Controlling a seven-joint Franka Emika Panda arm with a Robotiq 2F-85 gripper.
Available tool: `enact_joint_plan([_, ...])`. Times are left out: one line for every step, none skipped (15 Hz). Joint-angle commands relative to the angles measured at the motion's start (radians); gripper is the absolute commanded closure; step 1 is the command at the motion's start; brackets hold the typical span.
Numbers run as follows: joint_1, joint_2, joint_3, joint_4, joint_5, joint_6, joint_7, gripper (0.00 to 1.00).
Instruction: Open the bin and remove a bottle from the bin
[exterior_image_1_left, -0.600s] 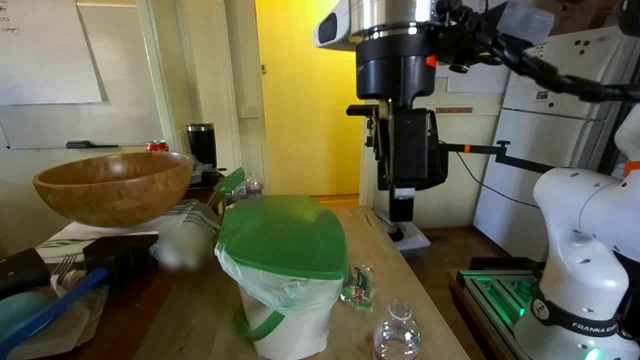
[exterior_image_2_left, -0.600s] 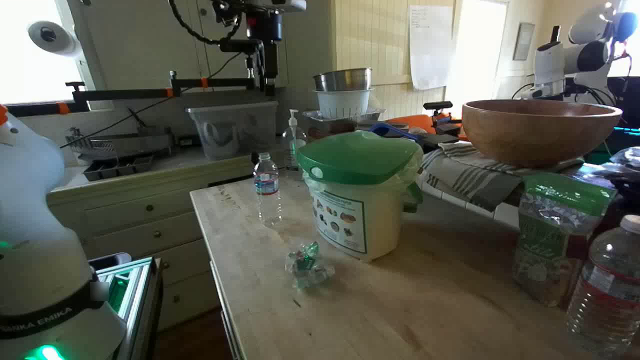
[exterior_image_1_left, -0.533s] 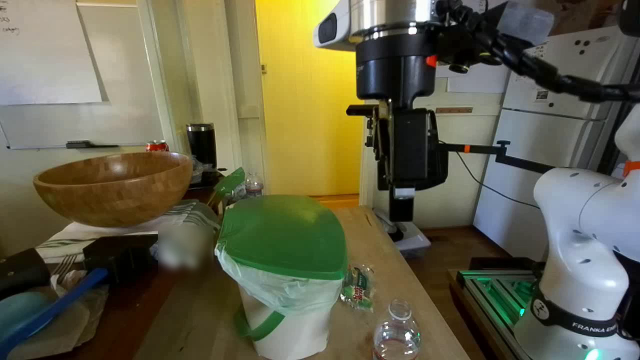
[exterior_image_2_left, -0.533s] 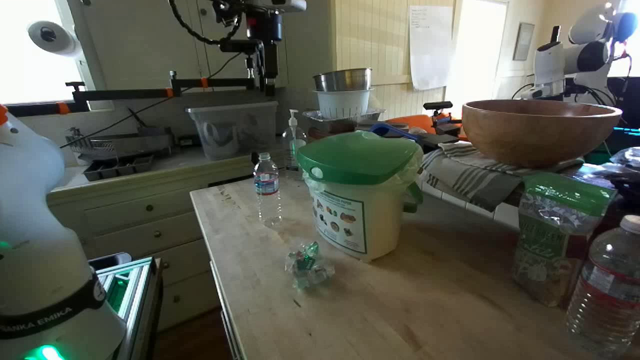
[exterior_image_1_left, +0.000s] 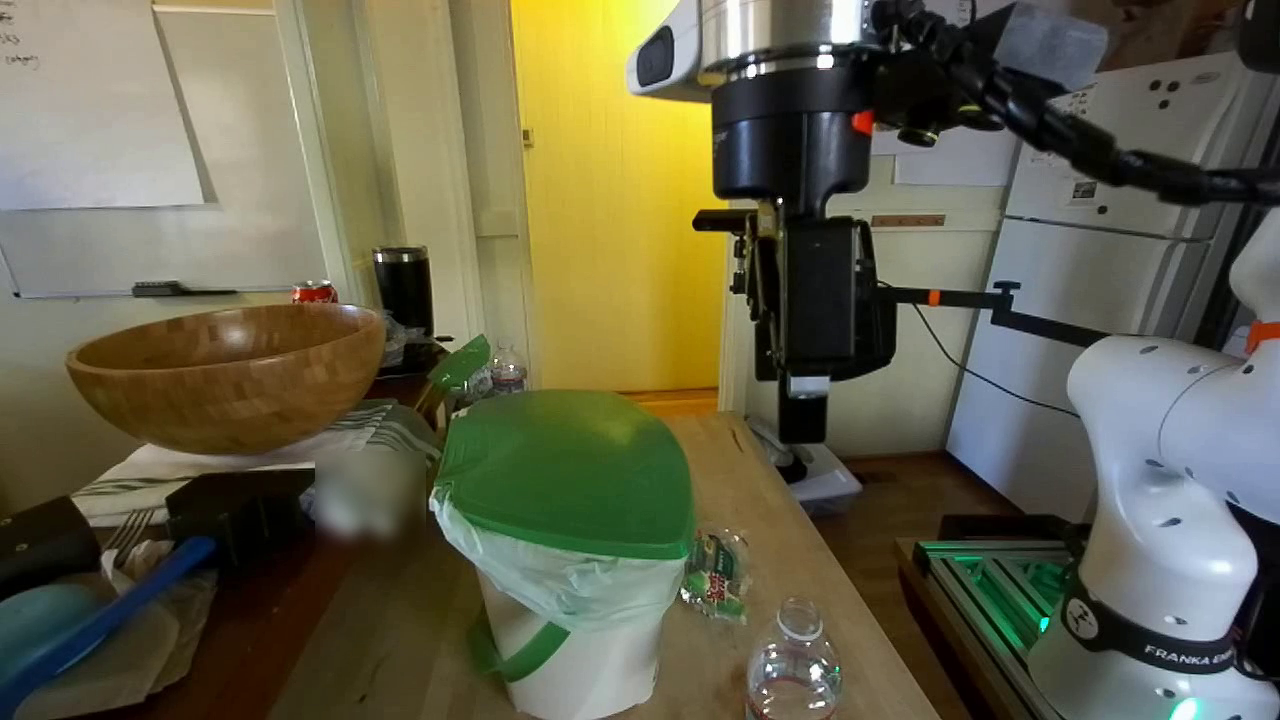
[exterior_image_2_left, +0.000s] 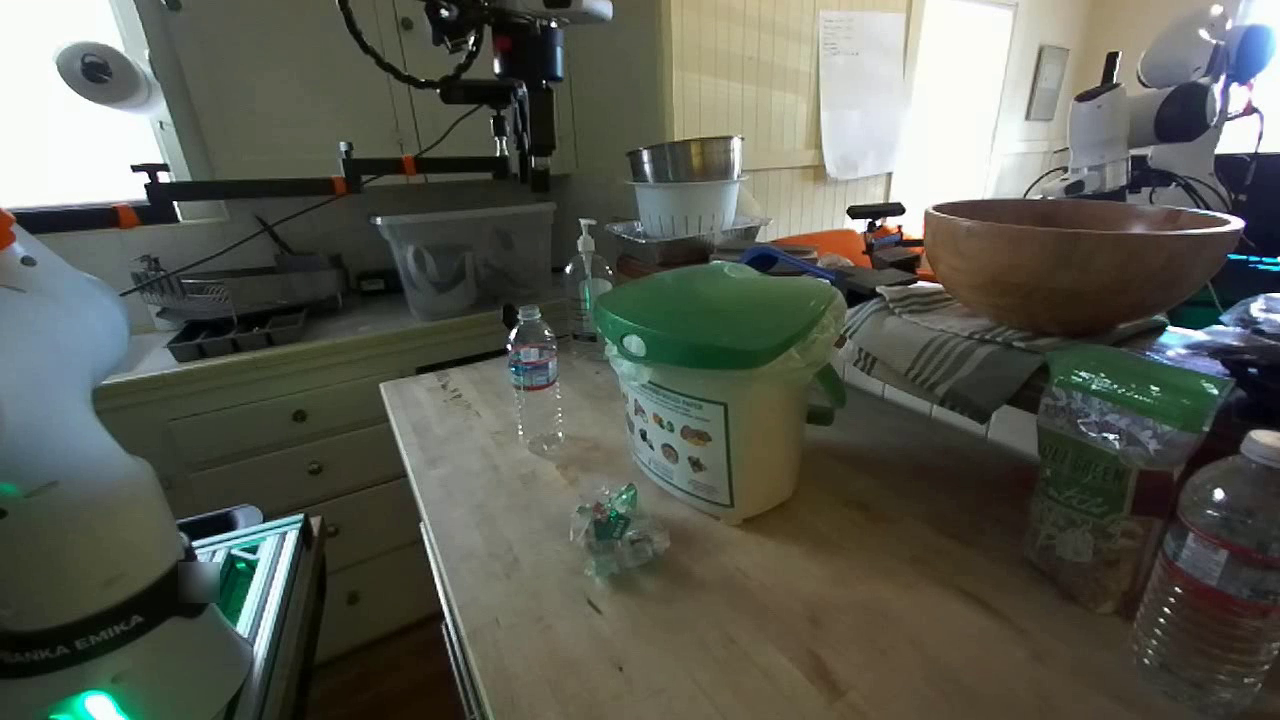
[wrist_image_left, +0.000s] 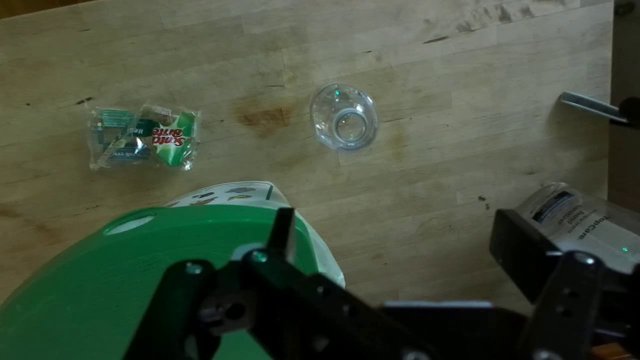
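Observation:
The white bin stands on the wooden table with its green lid shut and a whitish bag showing under the rim; it also shows in an exterior view. The bin's inside is hidden. In the wrist view the lid fills the lower left. A slim clear uncapped bottle stands upright on the table beside the bin; it shows from above in the wrist view. My gripper is open and empty, its fingers wide apart, high above the table in both exterior views.
A clear wrapper lies in front of the bin. A pump bottle stands behind it. A wooden bowl, a green-topped bag and a larger water bottle stand on the bowl's side. The table edge runs near the robot base.

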Motion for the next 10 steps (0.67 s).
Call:
enact_joint_plan([-0.009,-0.026,-0.024,-0.029,0.008,0.007,0.004,0.0])
enact_joint_plan([-0.015,-0.037,-0.033,-0.04,0.013,0.013,0.007,0.0])
enact_joint_plan([-0.023,-0.054,-0.047,-0.061,0.02,0.021,0.006,0.0])
enact_joint_plan([-0.032,-0.07,-0.057,-0.08,0.019,0.032,0.015,0.0])
enact_joint_plan([-0.045,-0.093,-0.068,-0.107,0.011,0.054,0.028,0.0])
enact_joint_plan([-0.053,-0.112,-0.079,-0.129,0.013,0.072,0.027,0.0])
enact_joint_plan([-0.061,-0.133,-0.091,-0.156,0.015,0.104,0.016,0.0])
enact_joint_plan([-0.066,-0.15,-0.104,-0.181,0.023,0.135,-0.004,0.0])
enact_joint_plan([-0.07,-0.168,-0.115,-0.209,0.023,0.18,-0.022,0.0])
enact_joint_plan([-0.075,-0.185,-0.124,-0.239,0.029,0.227,-0.028,0.0])
